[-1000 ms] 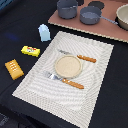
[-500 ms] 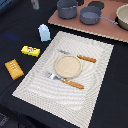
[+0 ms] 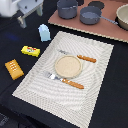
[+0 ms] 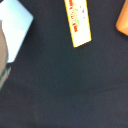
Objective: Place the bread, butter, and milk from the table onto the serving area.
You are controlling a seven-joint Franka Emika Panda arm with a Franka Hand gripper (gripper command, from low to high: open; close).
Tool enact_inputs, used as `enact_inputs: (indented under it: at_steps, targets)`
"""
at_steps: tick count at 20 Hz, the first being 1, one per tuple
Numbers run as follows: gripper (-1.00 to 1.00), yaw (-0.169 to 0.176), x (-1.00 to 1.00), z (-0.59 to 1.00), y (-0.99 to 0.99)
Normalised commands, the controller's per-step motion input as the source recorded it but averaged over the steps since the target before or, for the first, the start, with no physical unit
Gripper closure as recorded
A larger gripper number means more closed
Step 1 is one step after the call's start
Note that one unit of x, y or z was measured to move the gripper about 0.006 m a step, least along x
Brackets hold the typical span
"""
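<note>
Milk (image 3: 44,32), butter (image 3: 30,50) and bread (image 3: 14,68) are spaced apart on table (image 3: 20,95), beside serving area (image 3: 95,90). Gripper (image 3: 29,14) is hovering above milk; it is open.

We hold our gripper (image 3: 30,19) high at the exterior view's upper left, fingers pointing down; the jaws are parted.

Open black bench (image 3: 30,75) surrounds the well-separated milk (image 3: 44,32), butter (image 3: 30,50) and bread (image 3: 14,69), while plate (image 3: 67,65) and cutlery (image 3: 66,80) occupy the placemat's (image 3: 95,95) middle.
</note>
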Motion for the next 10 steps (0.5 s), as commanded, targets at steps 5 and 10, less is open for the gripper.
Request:
enact_inputs:
  at_steps: [5,10]
  targets:
    - [-1.0,0.0,-0.06,-0.37,-0.86]
    - [-1.0,0.0,0.0,-0.44,-0.55]
